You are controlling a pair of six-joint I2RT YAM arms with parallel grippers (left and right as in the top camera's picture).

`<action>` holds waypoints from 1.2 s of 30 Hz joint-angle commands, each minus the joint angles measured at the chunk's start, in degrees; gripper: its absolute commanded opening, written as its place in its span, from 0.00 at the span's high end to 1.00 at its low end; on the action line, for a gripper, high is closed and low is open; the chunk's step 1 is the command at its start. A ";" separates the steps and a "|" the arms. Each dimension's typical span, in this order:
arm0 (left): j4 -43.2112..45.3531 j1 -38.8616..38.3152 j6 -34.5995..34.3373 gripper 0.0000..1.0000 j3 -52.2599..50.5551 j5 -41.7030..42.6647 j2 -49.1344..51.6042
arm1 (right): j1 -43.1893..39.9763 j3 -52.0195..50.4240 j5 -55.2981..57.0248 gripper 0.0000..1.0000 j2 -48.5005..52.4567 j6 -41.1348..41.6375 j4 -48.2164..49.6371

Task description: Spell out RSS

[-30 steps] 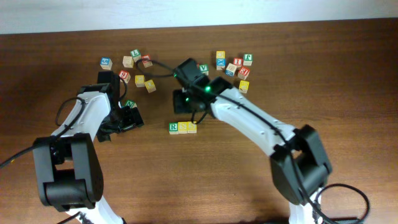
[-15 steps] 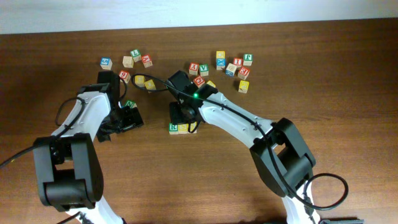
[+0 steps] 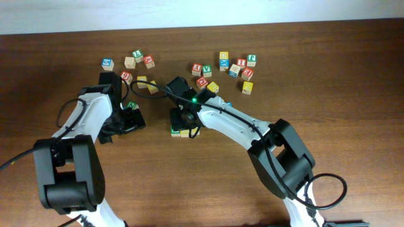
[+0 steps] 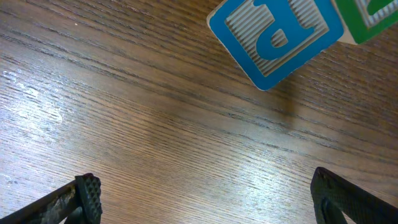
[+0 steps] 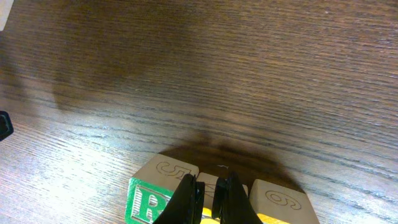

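- Left claw (image 4: 208,199) gapes wide over the table (image 4: 124,124), with a blue cube (image 4: 277,37) just ahead; it has not moved.
- Right claw (image 5: 210,191), pinched shut on nothing, has come down low over the row: green R cube (image 5: 144,200), then yellow cubes (image 5: 280,199), all touching, mid-table.

Surface (image 3: 353,75): dark brown wood, fine straight grain, satin finish, soft pale sheen in patches under even light. Far edge: plain white strip (image 3: 189,12), full width, unmarked.
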 commanded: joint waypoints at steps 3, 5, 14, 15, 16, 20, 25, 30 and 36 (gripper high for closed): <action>-0.09 0.13 -0.57 0.01 0.90 -0.63 0.74 | -0.85 0.39 2.27 0.96 0.46 0.26 -0.26; -0.09 0.13 -0.57 0.01 0.90 -0.63 0.74 | -1.60 1.22 2.25 0.96 0.22 0.26 -1.29; -0.09 0.13 -0.57 0.01 0.90 -0.63 0.74 | -4.57 6.97 1.97 0.96 -1.16 0.02 -11.63; -0.09 0.13 -0.57 0.01 0.90 -0.63 0.74 | -4.87 7.02 1.16 0.96 -1.16 -0.31 -11.87; -0.09 0.13 -0.57 0.01 0.90 -0.63 0.74 | -5.01 7.04 0.26 0.96 -1.16 -0.83 -12.02; -0.09 0.13 -0.57 0.01 0.90 -0.63 0.74 | -6.08 8.79 -2.49 0.96 -1.42 -1.44 -14.47; -0.09 0.13 -0.57 0.01 0.90 -0.61 0.74 | -8.83 11.39 -2.25 0.96 -1.40 -1.49 -21.16; -0.09 0.13 -0.57 0.01 0.90 -0.63 0.74 | -8.96 7.98 -2.12 0.96 -0.52 -1.88 -17.46; -0.09 0.13 -0.57 0.01 0.90 -0.63 0.74 | -7.65 5.27 -2.75 0.96 0.24 -1.90 -13.09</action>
